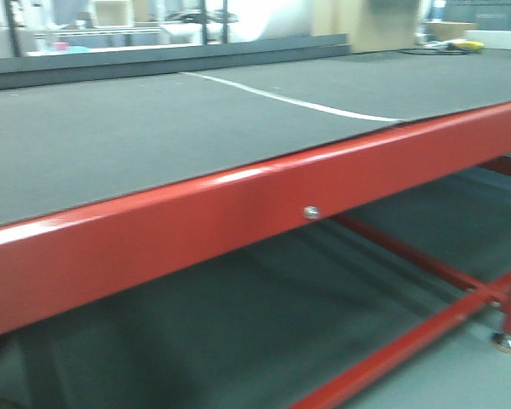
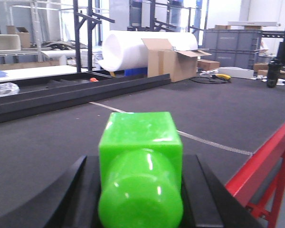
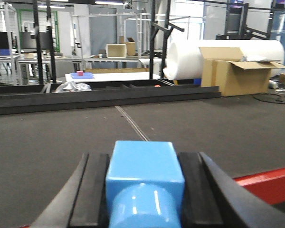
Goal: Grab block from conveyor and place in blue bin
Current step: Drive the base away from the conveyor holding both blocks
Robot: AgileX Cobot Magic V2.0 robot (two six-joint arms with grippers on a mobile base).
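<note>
Right now the left gripper (image 2: pixel 140 199) hugs a green block (image 2: pixel 138 137), and the right gripper (image 3: pixel 145 204) hugs a blue block (image 3: pixel 145 164). A weak hold could drop one past the near red edge (image 2: pixel 262 156).

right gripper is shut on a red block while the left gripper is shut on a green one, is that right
Not quite. The right gripper is shut on a blue block, not a red one, as the right wrist-mounted view shows. The rest stands: the left gripper is shut on a green block.
</note>
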